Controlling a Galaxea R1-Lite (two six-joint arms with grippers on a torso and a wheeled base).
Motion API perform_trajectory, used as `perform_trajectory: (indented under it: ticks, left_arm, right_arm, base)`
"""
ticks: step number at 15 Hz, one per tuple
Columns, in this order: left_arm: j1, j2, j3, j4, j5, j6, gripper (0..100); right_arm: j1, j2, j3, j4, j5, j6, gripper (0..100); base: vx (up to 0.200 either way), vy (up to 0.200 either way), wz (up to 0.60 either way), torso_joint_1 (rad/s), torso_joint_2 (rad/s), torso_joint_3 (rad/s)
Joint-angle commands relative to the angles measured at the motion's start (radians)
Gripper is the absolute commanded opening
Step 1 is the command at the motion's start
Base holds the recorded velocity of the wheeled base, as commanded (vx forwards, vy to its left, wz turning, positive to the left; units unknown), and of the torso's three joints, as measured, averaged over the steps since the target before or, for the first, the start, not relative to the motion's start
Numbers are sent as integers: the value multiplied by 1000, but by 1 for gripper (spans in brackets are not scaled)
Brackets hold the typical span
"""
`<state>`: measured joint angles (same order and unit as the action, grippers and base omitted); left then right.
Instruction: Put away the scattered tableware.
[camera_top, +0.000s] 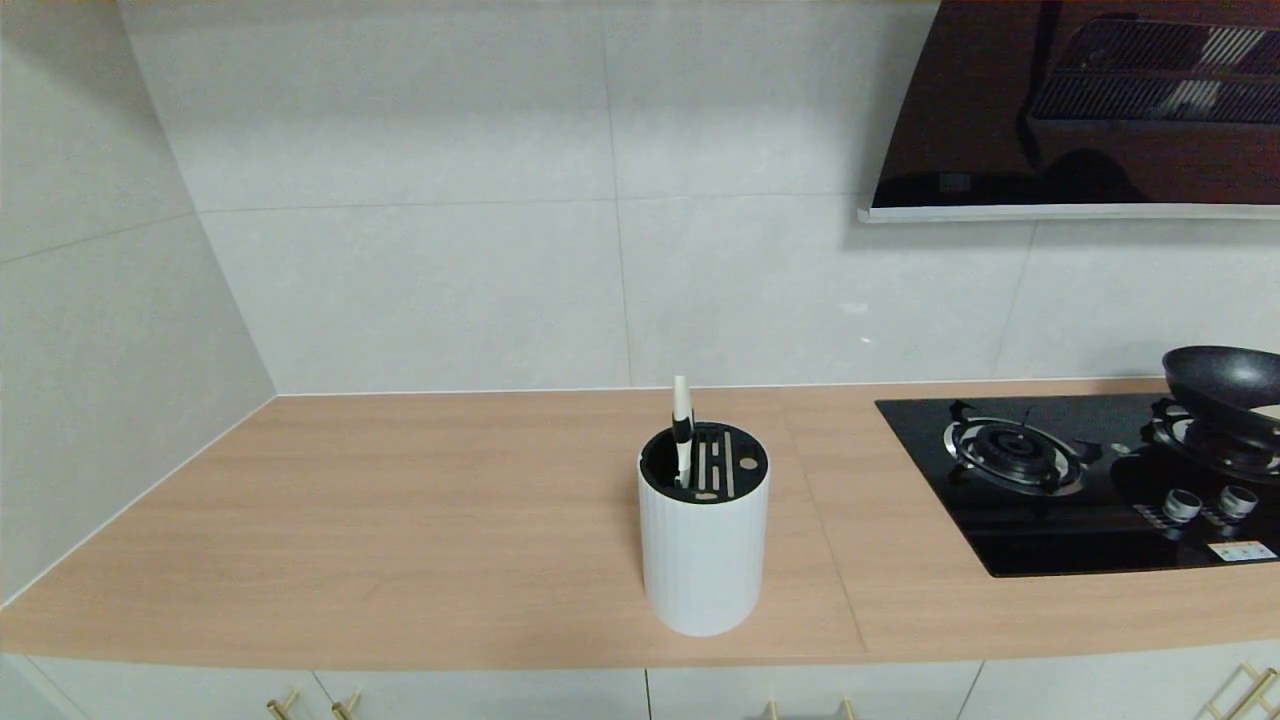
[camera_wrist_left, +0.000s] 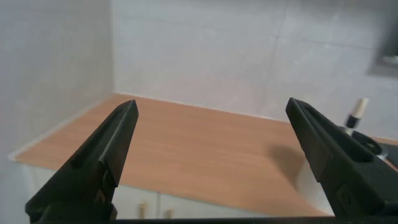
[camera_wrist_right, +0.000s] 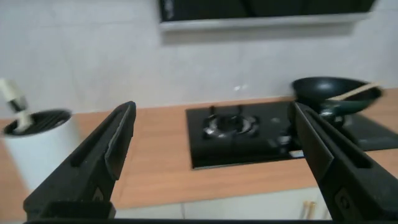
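Note:
A white ribbed utensil holder (camera_top: 703, 545) with a black slotted top stands on the wooden counter (camera_top: 420, 530) near its front edge. A white and black utensil handle (camera_top: 683, 430) sticks up out of it. In the right wrist view the holder (camera_wrist_right: 38, 149) and the handle (camera_wrist_right: 15, 102) appear off to one side. My left gripper (camera_wrist_left: 211, 118) is open, held in the air in front of the counter's bare left part. My right gripper (camera_wrist_right: 214, 121) is open too, held before the counter's front and facing the stove (camera_wrist_right: 249, 134). Nothing is between either pair of fingers.
A black gas stove (camera_top: 1090, 480) is set into the counter at the right, with a dark pan (camera_top: 1225, 380) on its far burner. A range hood (camera_top: 1080, 110) hangs above. Tiled walls close the back and left. White cabinet fronts (camera_top: 500, 695) lie below the counter edge.

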<state>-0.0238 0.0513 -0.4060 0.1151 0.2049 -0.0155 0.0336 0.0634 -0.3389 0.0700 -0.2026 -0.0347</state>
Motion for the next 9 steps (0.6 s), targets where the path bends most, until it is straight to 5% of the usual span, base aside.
perform_trajectory:
  ticks: [1, 5, 7, 9]
  left_arm:
    - [27, -51, 87, -2, 19, 22, 100]
    - [27, -51, 371, -107, -48, 32, 100]
    - [27, -51, 406, -130, -144, 2, 100]
    - [27, -51, 406, -118, -185, 25, 100]
  right_arm:
    - [-34, -63, 70, 30, 5, -8, 100]
    - [-32, -63, 321, -156, 52, -5, 100]
    - [-32, -63, 339, -151, 176, 16, 100]
    - [-32, -63, 334, -45, 207, 15, 100]
  base:
    - [0, 0, 0, 0, 0, 0]
    - [0, 0, 0, 0, 0, 0]
    - [0, 0, 0, 0, 0, 0]
    - [0, 0, 0, 0, 0, 0]
